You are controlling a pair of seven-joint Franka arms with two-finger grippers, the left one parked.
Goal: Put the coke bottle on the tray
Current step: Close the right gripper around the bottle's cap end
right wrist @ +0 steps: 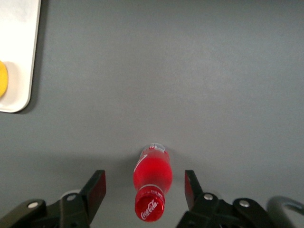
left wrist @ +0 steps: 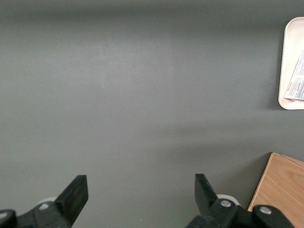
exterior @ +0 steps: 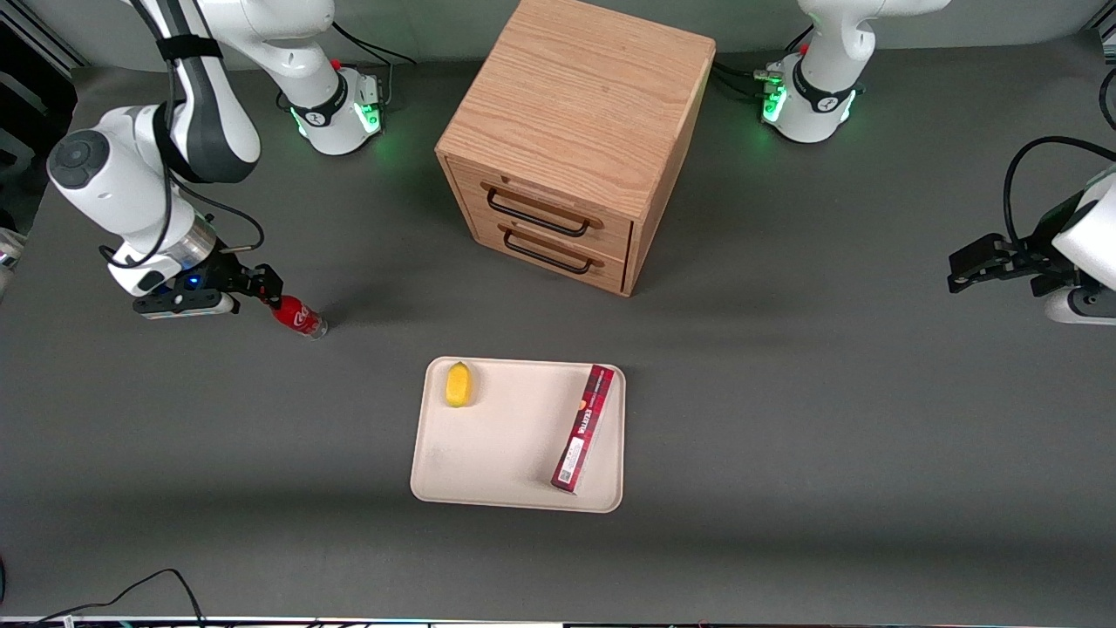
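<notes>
The coke bottle (exterior: 298,317) is a small red bottle with a red cap, standing on the grey table toward the working arm's end. My right gripper (exterior: 264,288) is just above the bottle's cap, open. In the right wrist view the bottle (right wrist: 153,183) sits between the two spread fingers (right wrist: 95,190), with a gap on each side, and the gripper (right wrist: 143,190) touches nothing. The cream tray (exterior: 506,453) lies nearer the front camera than the drawer cabinet, well apart from the bottle. Its corner shows in the right wrist view (right wrist: 19,71).
On the tray lie a yellow lemon (exterior: 459,385) and a long red box (exterior: 584,427). A wooden two-drawer cabinet (exterior: 571,131) stands farther from the front camera than the tray. A black cable (exterior: 131,593) lies at the table's front edge.
</notes>
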